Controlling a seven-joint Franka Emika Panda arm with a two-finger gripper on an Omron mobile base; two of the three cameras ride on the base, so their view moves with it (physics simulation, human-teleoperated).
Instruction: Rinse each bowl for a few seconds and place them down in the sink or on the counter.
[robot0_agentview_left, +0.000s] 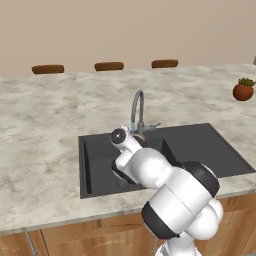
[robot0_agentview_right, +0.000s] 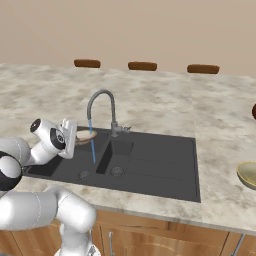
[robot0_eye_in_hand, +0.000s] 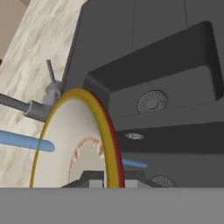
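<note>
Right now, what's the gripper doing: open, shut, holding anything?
Gripper: shut on the rim of the shallow bowl, holding it under the tap's water stream over the sink.

In the left base view the robot's own white arm covers the middle of the dark grey two-basin sink (robot0_agentview_left: 200, 145), hiding whatever lies in front of the curved grey gooseneck tap (robot0_agentview_left: 136, 106). In the right base view the deeper olive-tan bowl (robot0_agentview_right: 248, 174) is cut off by the right edge. In the hand view the shallow whitish bowl with a yellow-brown rim (robot0_eye_in_hand: 74, 140) loses its lower part behind the bottom band.
</note>
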